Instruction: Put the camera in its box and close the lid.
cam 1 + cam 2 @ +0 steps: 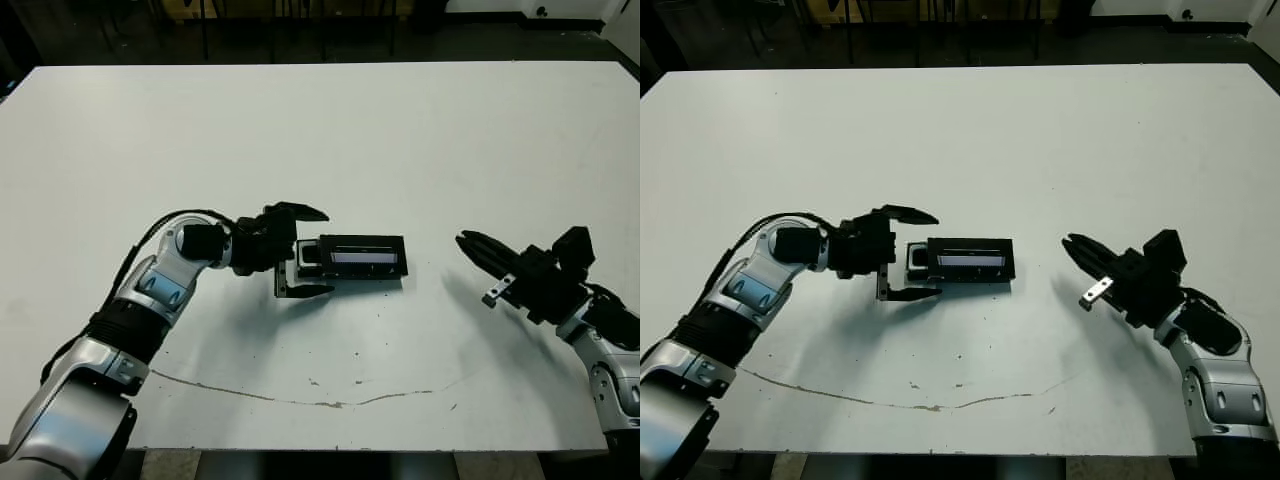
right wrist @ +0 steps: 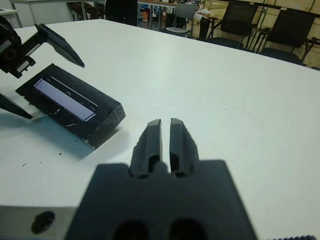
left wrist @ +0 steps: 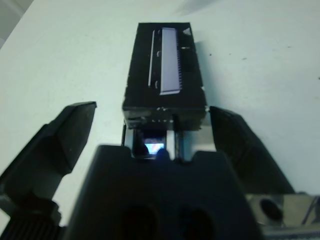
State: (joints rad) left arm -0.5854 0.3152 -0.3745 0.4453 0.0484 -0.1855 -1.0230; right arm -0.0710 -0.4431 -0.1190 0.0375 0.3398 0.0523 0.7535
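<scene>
The lid (image 1: 362,258), black with a long pale strip, lies flat over most of the box at the table's middle. The box's end (image 1: 297,268) toward my left arm sticks out uncovered. In the left wrist view the camera's small bluish screen (image 3: 154,148) glows in that uncovered end, just beyond the edge of the lid (image 3: 167,70). My left gripper (image 1: 327,251) is open, one finger on each side of that end, and touches nothing that I can see. My right gripper (image 1: 468,243) is shut and empty, well to the right of the lid (image 2: 70,100).
A thin dark scratch line (image 1: 300,400) runs across the white table (image 1: 330,130) near its front edge. Chairs (image 2: 240,25) stand beyond the far side of the table.
</scene>
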